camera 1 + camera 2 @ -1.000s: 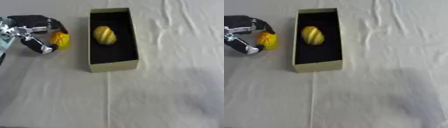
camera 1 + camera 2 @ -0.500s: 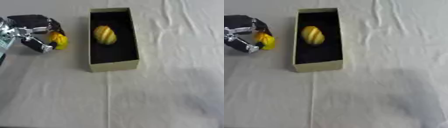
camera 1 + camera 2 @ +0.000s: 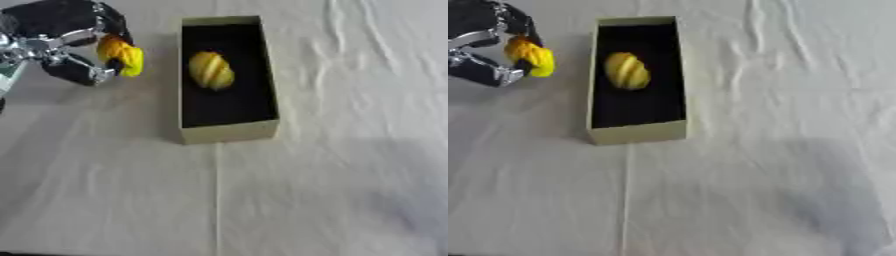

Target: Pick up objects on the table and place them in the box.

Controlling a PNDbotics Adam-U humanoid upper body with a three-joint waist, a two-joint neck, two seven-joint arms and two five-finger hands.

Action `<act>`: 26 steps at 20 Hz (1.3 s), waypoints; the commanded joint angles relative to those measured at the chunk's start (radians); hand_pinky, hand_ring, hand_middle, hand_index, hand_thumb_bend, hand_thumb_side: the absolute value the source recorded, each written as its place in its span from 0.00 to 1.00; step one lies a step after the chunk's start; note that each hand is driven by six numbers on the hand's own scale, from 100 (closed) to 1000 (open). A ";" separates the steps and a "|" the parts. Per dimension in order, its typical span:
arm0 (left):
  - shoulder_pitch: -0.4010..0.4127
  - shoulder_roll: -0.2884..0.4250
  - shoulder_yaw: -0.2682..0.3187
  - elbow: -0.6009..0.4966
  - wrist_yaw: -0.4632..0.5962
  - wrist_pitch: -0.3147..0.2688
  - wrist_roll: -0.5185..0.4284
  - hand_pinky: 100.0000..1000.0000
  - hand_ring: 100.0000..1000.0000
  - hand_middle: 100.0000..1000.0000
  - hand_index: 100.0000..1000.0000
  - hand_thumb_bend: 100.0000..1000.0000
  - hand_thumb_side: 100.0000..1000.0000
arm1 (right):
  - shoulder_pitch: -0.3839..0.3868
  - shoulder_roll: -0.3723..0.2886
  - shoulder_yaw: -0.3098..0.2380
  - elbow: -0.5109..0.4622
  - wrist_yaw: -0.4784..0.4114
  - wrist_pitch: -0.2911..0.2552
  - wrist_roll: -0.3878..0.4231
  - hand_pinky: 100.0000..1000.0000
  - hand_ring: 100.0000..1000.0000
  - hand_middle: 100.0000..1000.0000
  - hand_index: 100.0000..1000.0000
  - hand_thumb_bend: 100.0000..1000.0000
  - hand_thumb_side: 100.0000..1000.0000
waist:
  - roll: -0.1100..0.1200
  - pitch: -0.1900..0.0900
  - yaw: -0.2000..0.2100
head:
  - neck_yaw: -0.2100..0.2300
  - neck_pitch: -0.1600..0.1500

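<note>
Left eye view: at upper left, the left hand [image 3: 66,42] has its fingers curled round a yellow object [image 3: 121,54], held beside the box [image 3: 229,131], not over it. A yellow striped object [image 3: 212,70] lies inside.

Right eye view: same layout on the cloth-covered counter [image 3: 737,190]. Risk: releasing before clearing the near wall would drop the object outside; a low carry could clip the rim. The right hand is not visible.
</note>
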 commanded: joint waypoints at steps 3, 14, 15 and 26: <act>-0.046 0.018 0.019 -0.143 0.170 0.032 -0.018 0.60 0.61 0.52 0.64 0.00 0.12 | 0.010 -0.011 -0.010 -0.016 -0.007 -0.011 -0.008 0.89 0.71 0.64 0.74 0.00 0.54 | 0.002 -0.029 0.002 | -0.006 0.011; -0.129 -0.112 -0.029 -0.155 0.383 0.153 -0.107 0.61 0.60 0.52 0.64 0.00 0.29 | 0.002 -0.026 -0.010 -0.016 -0.030 -0.010 -0.001 0.89 0.71 0.64 0.74 0.00 0.54 | 0.000 -0.033 -0.012 | 0.003 0.018; -0.131 -0.125 -0.031 -0.136 0.381 0.154 -0.105 0.61 0.59 0.52 0.65 0.00 0.29 | 0.000 -0.028 -0.011 -0.016 -0.033 -0.010 0.000 0.89 0.71 0.64 0.74 0.00 0.54 | 0.000 -0.032 -0.014 | 0.004 0.019; -0.114 -0.211 -0.064 0.048 0.202 0.080 -0.071 0.63 0.63 0.54 0.66 0.00 0.11 | -0.008 -0.024 -0.017 -0.016 -0.058 -0.007 0.013 0.89 0.71 0.64 0.74 0.00 0.54 | -0.006 -0.031 -0.022 | 0.002 0.017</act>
